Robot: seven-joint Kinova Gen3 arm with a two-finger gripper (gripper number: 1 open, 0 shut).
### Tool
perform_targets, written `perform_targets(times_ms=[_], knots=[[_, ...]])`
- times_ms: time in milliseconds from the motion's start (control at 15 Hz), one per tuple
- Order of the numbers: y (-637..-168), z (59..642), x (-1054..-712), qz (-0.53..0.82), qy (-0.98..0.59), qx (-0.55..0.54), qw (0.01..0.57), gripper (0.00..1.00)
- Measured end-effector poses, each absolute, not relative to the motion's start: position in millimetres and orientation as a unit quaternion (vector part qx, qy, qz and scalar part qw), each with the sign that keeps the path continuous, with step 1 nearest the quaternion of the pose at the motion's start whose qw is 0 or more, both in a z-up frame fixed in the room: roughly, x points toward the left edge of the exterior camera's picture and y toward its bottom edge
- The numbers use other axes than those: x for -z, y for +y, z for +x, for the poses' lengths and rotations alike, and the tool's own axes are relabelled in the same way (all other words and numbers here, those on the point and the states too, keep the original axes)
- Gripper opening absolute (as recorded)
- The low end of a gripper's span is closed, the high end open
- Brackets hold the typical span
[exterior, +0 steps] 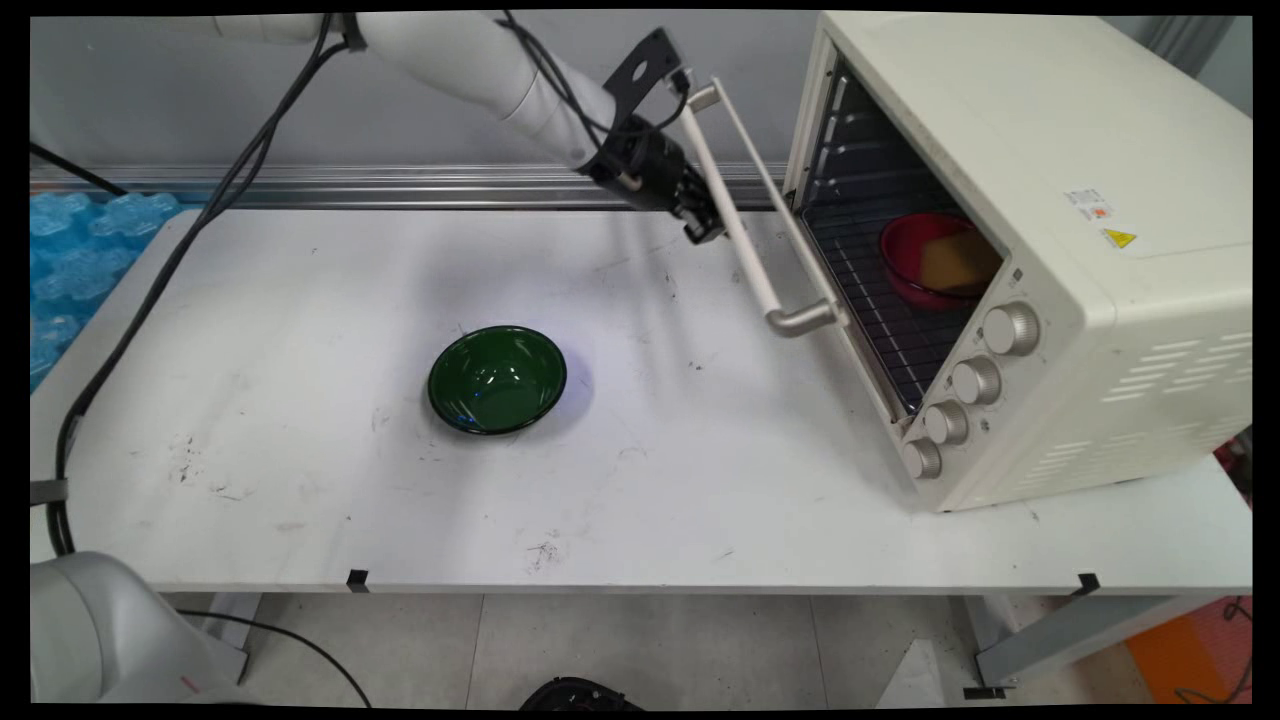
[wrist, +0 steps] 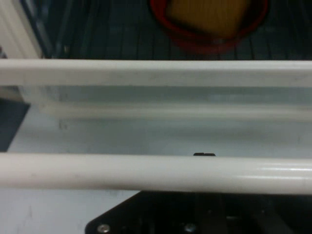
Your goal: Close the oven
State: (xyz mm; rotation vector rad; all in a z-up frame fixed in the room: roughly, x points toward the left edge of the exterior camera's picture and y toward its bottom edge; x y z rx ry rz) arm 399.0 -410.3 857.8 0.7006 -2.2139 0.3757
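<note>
Nearby, green bowl (exterior: 497, 379), open oven (exterior: 1000, 240).

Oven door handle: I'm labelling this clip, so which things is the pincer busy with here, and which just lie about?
In play:
- black pincer at the white bar handle of the cream toaster oven, whose door is part-open
- red bowl holding a yellow block, on the oven's rack

Lying about:
- dark green glossy bowl on the white table
- blue bubble wrap
</note>
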Motion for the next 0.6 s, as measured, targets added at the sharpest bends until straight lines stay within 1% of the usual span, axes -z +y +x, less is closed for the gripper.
perform_targets(times_ms=[600], knots=[[-422.7, 380.5, -887.3, 0.266, -0.855, -0.156, 0.418, 0.0]])
